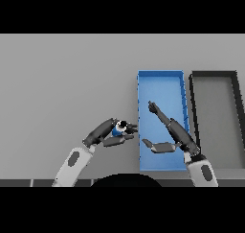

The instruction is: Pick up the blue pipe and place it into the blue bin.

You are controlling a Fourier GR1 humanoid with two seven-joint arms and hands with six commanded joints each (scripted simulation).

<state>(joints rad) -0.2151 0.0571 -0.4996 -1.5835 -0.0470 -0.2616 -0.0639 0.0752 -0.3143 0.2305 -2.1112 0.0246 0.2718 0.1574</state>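
Observation:
A short blue pipe [119, 128] with a white end sits in my left hand [109, 134], whose fingers and thumb are curled round it, just left of the blue bin [161, 80]. My right hand [171, 131] hovers over the bin's near half with fingers stretched toward the far side and thumb spread to the left, holding nothing. The bin is a long rectangular tray lying at centre right of the grey table.
A dark grey bin [236, 112] of similar size lies directly right of the blue bin. The grey table [62, 83] stretches to the left and far side.

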